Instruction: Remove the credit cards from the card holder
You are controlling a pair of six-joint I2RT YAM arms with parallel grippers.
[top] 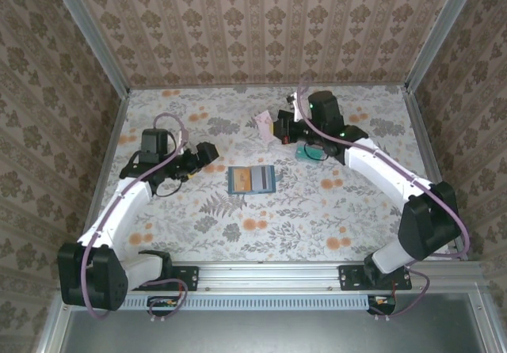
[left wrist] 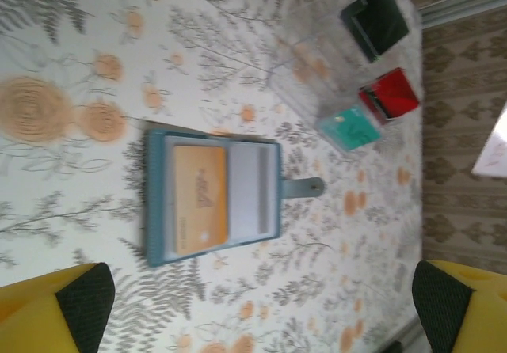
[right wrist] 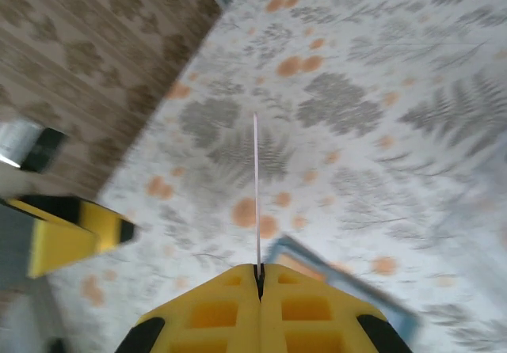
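Currently card holder lies open, long axis left-right.

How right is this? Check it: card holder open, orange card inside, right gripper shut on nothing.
One error: the right gripper is shut on a thin pale card, seen edge-on in the right wrist view. The card holder is open, orange card inside.

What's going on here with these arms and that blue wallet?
A robot is emptying an open teal card holder. The right gripper has its jaws shut on a thin pale card, held away from the holder. An orange card and a grey card sit in the holder; the left gripper hovers nearby, jaws wide open.
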